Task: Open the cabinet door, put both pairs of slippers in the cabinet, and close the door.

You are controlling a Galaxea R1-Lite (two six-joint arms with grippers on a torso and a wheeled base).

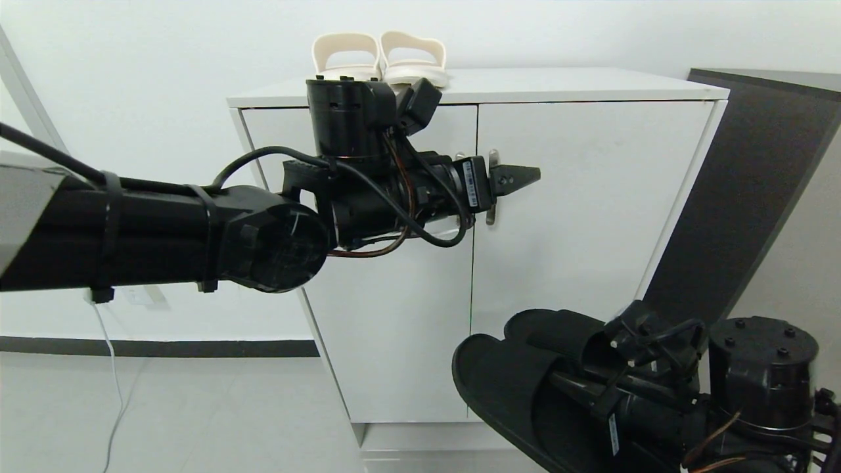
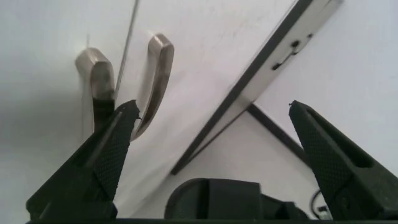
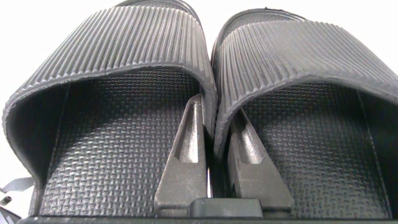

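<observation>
As it is standing shut, the cabinet: white, smooth, two doors meeting at curved metal handles.
Cream slippers: sitting side by side on the cabinet's top.
Black slippers: ribbed straps, pebbled footbeds, hanging low before the right door.
Left claw: reaching level, gaping wide, holding nothing, one finger seemingly just beside the handles.
Right claw: pinching both black slippers' inner edges, nearly closed.

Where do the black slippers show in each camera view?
Head view: black slippers at lower right, on the right gripper, in front of the cabinet.
Left wrist view: dark rounded shape at the lower edge, possibly them; cannot tell.
Right wrist view: side by side, straps up close, inner walls pinched together.
Shared landmark: the right gripper between the pair.
</observation>
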